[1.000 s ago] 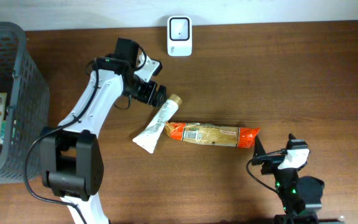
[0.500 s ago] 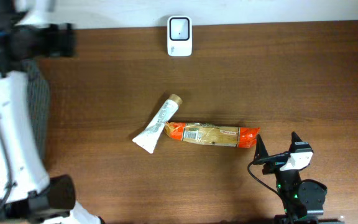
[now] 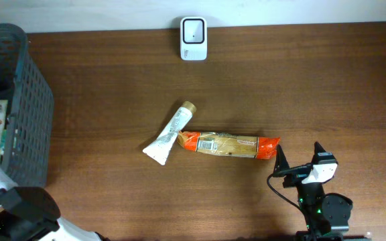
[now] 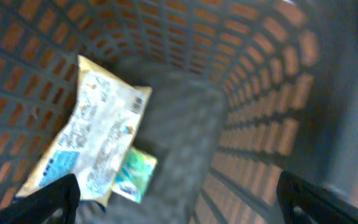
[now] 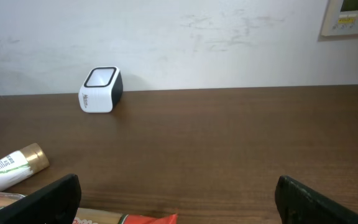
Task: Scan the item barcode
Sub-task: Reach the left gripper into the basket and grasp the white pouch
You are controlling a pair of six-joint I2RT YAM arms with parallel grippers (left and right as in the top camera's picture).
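1. Our left claw (image 4: 179,200) hung above the dark plastic basket (image 4: 272,93) and looked down at its floor. Its two fingers stood wide apart and held nothing.
2. Below it lay a white snack packet (image 4: 98,140), flat on the floor of the basket. A small green packet (image 4: 137,177) was tucked partly under its lower edge. We could not tell if these two were waiting for a scan or were done.
3. Our right claw (image 5: 182,202) sat low at the near edge of the brown table (image 3: 327,80). Its fingers were wide apart too, and it was empty. It faced the wall, so its camera saw right across the table.
4. The barcode scanner (image 3: 193,39) stood at the far edge of the table, by the wall. Its dark window faced up. We think a thing must be held over that window, with its stripes turned down to it.
5. A tube (image 3: 170,132) with a gold cap and a long orange packet (image 3: 230,144) lay in the middle of the table, touching each other. Both were well apart from the scanner.
6. The right end of the orange packet lay near our right claw. It had a pale label on top, too small for us to read.
7. Nothing was at the scanner, so we judged that a thing had yet to be picked up and carried there.
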